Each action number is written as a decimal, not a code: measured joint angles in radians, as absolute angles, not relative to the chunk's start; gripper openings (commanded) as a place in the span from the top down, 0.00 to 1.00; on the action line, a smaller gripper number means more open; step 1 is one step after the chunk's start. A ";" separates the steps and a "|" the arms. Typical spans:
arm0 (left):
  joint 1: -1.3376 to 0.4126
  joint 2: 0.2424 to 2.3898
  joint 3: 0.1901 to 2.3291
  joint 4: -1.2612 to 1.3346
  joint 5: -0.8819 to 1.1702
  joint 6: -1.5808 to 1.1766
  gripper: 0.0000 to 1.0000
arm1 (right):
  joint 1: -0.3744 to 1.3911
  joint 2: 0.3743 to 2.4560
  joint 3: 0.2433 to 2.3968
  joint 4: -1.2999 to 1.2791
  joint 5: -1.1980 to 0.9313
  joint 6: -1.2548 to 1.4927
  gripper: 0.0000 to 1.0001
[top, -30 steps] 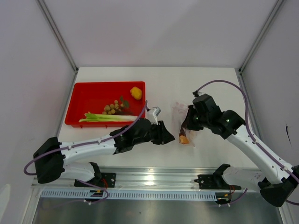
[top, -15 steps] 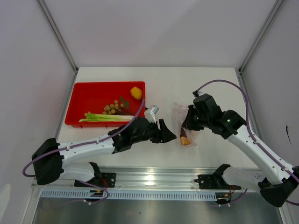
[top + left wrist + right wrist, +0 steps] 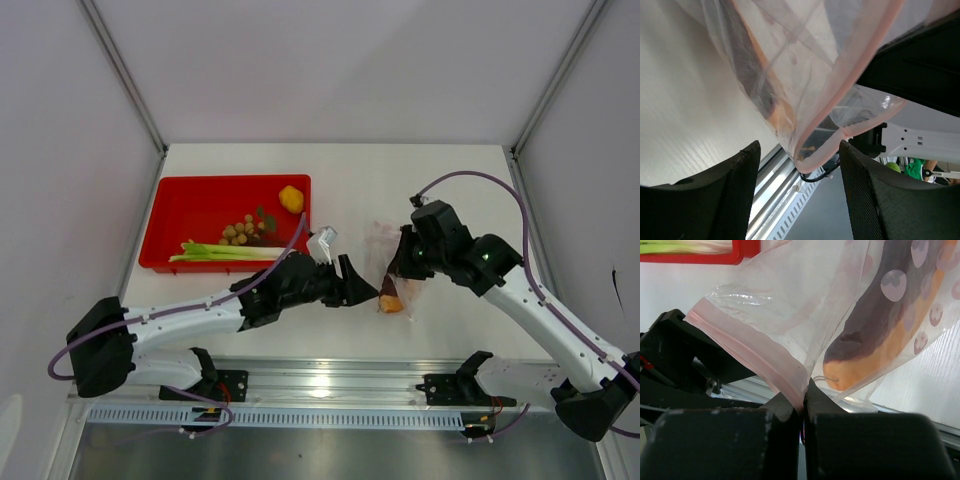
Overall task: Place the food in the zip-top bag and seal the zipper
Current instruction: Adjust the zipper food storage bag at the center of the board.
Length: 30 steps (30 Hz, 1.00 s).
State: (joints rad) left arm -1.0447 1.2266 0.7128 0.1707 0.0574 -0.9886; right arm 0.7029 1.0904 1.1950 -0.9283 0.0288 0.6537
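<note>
Seen from above, the left arm reaches further right than a second ago. Its left tool (image 3: 363, 283), then nearly closed, now has its fingers spread close against the zip-top bag (image 3: 382, 237). The bag's near end, with the purple-brown sweet potato (image 3: 389, 295) inside, has swung slightly left. The right tool (image 3: 398, 268) has kept its place, pinched on the bag's edge. The bag hangs from the right tool above the white desk (image 3: 430, 180), right of the red tray (image 3: 215, 205). The tray holds the green-white stalks (image 3: 230, 252), the tan berries (image 3: 240, 231) and the yellow fruit (image 3: 291, 199), all unmoved.

In the left wrist view, the left tool (image 3: 799, 148) is wide, its dark fingers (image 3: 735, 200) well apart. The bag's mouth corner hangs between them, and the pink zipper (image 3: 875, 45) curves down in a loop into the gap. The strip runs just beside one finger, but whether it touches cannot be told. The sweet potato (image 3: 752, 70) shows through the clear plastic, above the desk (image 3: 680, 125).

In the right wrist view, the right tool (image 3: 804, 402) is closed tight on the zipper (image 3: 747, 345), the pink strip nipped between its fingers. The sweet potato (image 3: 875, 347), dark skin over orange flesh, lies inside the bag (image 3: 805, 300), whose plastic is printed with pale pink dots. A corner of the red tray (image 3: 740, 255) shows at top left.
</note>
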 measured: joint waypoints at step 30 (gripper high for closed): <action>-1.002 1.467 1.438 -0.102 0.373 -0.846 0.99 | 0.379 1.135 1.598 -1.111 0.064 0.418 1.00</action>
